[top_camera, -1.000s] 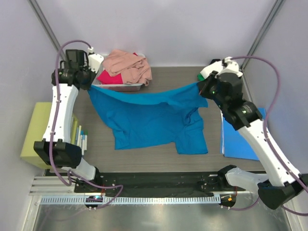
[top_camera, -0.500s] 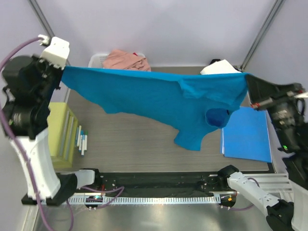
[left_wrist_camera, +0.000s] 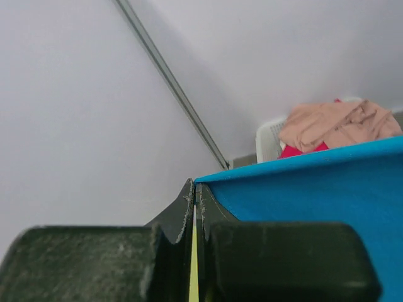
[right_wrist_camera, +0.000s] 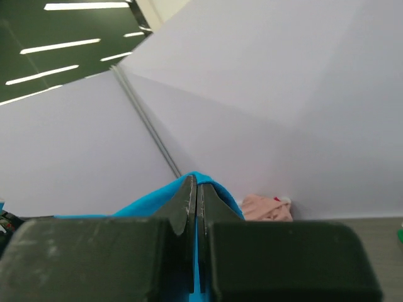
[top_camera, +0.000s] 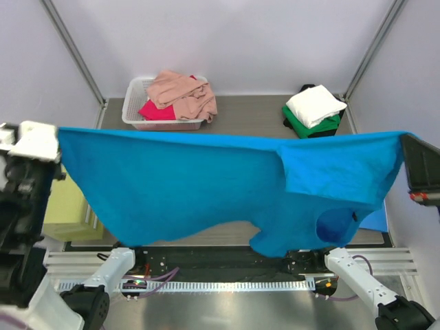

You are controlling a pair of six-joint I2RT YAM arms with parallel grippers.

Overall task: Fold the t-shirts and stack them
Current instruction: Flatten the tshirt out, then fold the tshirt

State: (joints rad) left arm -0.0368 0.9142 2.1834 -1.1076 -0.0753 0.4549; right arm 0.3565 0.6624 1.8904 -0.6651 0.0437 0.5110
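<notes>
Three shirts look done and three do not, so the task seems about half finished. Far left of the basket (top_camera: 135, 86), the left gripper (left_wrist_camera: 195, 189) is clamped on one top corner of the teal shirt (top_camera: 185, 185), the cloth pinched between its closed fingers. In the basket lie the pink shirt (top_camera: 182, 93), crumpled on top, and the magenta shirt (top_camera: 152, 110) under it, neither folded. The teal shirt hangs in the air in front of the basket. It is stretched wide from one gripper to the other, clear of the bench (top_camera: 247, 117), with a sleeve drooping low on its right side. It is spread out but not folded. Right of the basket, along the same back edge, the white shirt (top_camera: 315, 104) sits folded on the green and black shirts, the start of a stack. Far right of the basket, the right gripper (right_wrist_camera: 196, 182) is closed on the teal shirt's other top corner. What probably remains is to lay the teal shirt down, fold it and stack it, then do the same with the pink and magenta ones.
</notes>
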